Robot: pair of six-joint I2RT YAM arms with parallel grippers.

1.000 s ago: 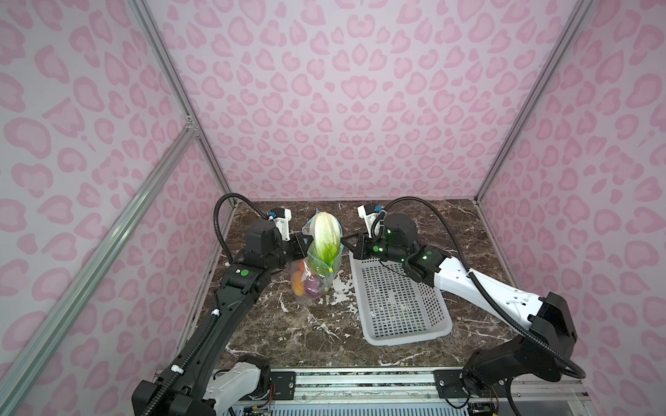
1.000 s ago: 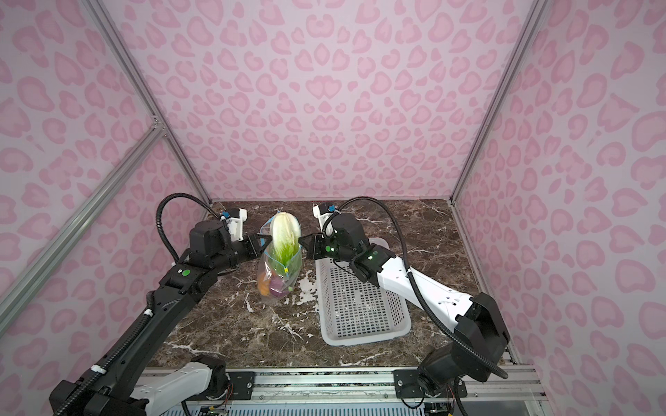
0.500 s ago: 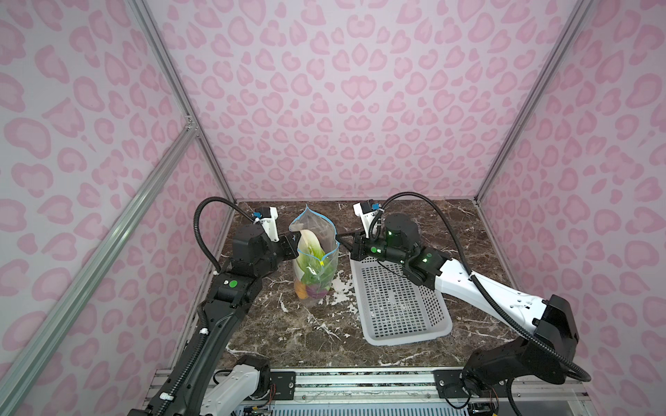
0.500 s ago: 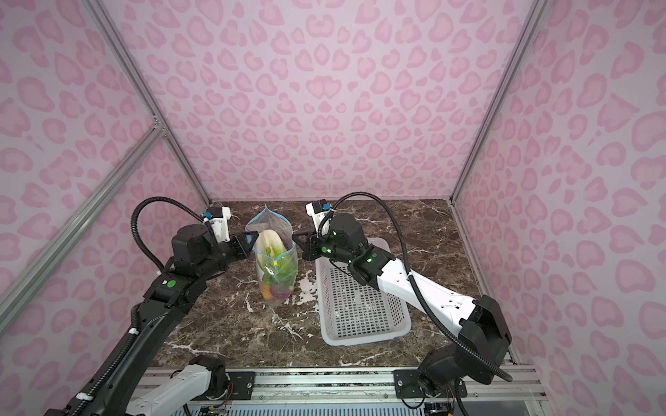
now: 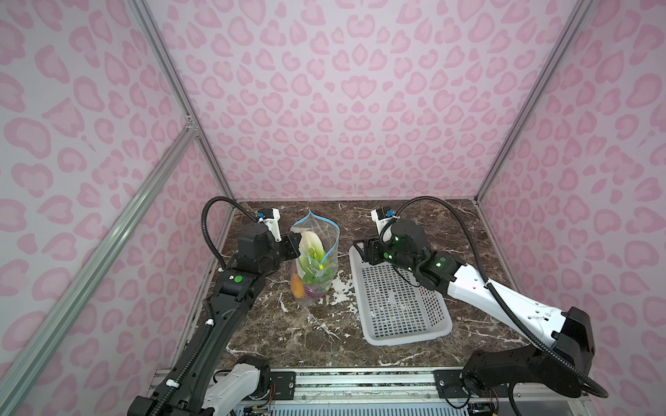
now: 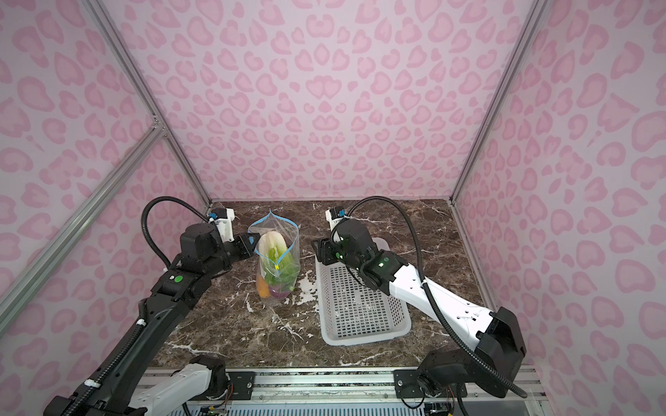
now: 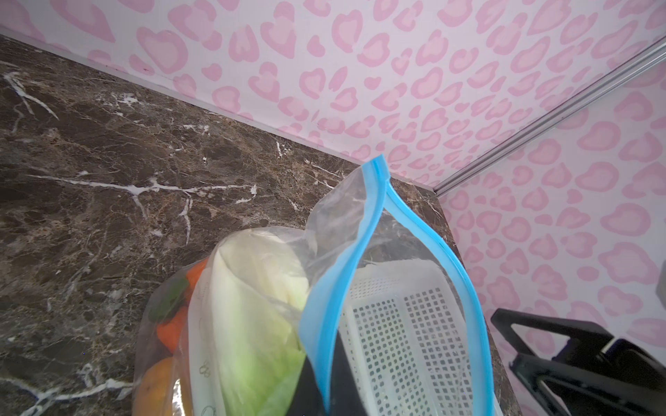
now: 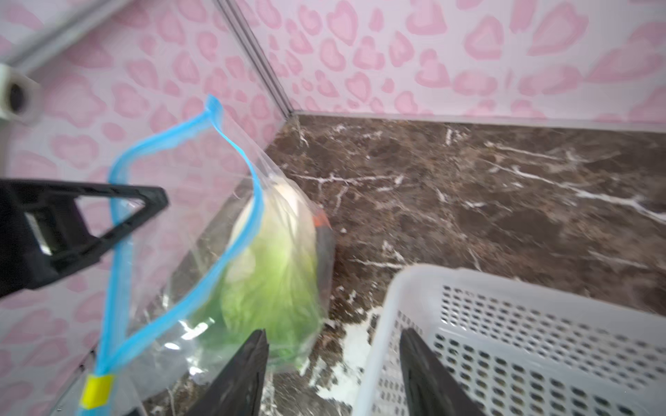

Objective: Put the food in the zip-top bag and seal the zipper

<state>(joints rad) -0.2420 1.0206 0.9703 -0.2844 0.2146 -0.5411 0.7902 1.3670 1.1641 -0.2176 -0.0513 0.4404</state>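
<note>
Clear zip-top bag (image 5: pixel 317 259) stands upright on tabletop (image 5: pixel 288 331), mouth open, cabbage (image 5: pixel 310 245) and other food inside. Bag's left rim, at the blue zipper (image 7: pixel 319 324), is pinched in the clenched left claw (image 5: pixel 296 240). To its right, apart from the bag, right claw (image 8: pixel 333 374) hangs over far end of white basket (image 5: pixel 407 340), jaws apart, grasping nothing.

Near surface (image 5: pixel 284 342): lay bare — wide passage.
Middle: narrow gap ran between zip-top bag (image 5: pixel 324 277) and basket (image 5: pixel 400 306).
Bag's left flank: blocked by left hand (image 5: pixel 296 242).
Basket's far end: right hand (image 5: pixel 360 250) stood there.
</note>
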